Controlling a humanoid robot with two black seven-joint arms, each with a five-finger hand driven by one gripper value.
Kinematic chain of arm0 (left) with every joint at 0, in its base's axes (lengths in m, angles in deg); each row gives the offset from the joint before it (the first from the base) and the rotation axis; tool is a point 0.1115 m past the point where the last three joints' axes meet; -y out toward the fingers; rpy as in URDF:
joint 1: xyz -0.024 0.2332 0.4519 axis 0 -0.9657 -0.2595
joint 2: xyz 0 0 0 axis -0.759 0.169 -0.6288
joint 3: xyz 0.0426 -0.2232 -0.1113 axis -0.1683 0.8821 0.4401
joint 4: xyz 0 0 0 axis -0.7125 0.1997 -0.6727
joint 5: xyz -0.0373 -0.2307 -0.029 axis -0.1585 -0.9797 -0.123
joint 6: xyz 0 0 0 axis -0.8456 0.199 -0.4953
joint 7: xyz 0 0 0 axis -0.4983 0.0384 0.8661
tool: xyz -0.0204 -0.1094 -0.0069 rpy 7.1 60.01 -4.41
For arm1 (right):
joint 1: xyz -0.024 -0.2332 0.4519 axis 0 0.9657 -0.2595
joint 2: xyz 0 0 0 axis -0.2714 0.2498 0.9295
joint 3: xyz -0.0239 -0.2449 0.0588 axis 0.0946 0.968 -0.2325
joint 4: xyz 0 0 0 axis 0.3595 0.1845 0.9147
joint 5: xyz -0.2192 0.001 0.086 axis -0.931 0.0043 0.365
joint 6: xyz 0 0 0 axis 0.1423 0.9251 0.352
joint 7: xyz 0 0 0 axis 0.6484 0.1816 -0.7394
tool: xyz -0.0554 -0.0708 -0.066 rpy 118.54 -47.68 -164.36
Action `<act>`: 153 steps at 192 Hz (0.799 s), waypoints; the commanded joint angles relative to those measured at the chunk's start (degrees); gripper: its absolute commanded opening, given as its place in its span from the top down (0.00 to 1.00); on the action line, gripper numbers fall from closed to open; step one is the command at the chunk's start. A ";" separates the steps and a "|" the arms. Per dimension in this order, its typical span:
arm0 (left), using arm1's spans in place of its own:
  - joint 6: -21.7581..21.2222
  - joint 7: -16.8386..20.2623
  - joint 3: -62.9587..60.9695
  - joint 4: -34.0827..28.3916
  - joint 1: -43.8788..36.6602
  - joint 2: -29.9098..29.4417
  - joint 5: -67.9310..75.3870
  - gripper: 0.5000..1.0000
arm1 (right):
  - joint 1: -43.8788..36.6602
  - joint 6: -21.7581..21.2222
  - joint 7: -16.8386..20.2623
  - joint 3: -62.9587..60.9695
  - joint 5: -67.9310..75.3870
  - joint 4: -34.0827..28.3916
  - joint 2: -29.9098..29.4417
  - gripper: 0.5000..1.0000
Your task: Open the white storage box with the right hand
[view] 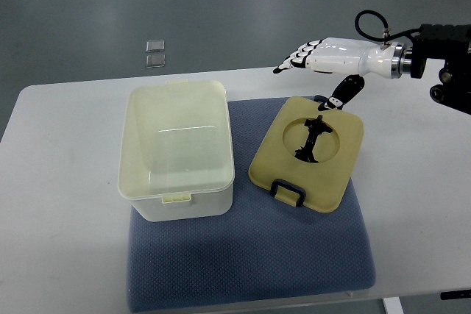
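The white storage box (176, 151) stands open on the left part of the blue mat (250, 255), its inside showing nothing. Its cream lid (309, 154) lies flat on the mat to the right, with a dark handle in a round recess and a dark clip at its near edge. My right hand (313, 60) hovers above and behind the lid, fingers stretched out towards the left, thumb hanging down, holding nothing. The right arm comes in from the right edge. The left arm is not seen.
The mat lies on a white table (59, 211) whose far edge runs just behind the box. Two small clear squares (155, 53) lie on the grey floor beyond the table.
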 commanded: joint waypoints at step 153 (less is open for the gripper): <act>0.01 0.08 0.00 0.00 0.00 0.00 0.00 0.00 | 25.74 -6.17 18.89 -63.19 32.75 15.20 -19.33 0.21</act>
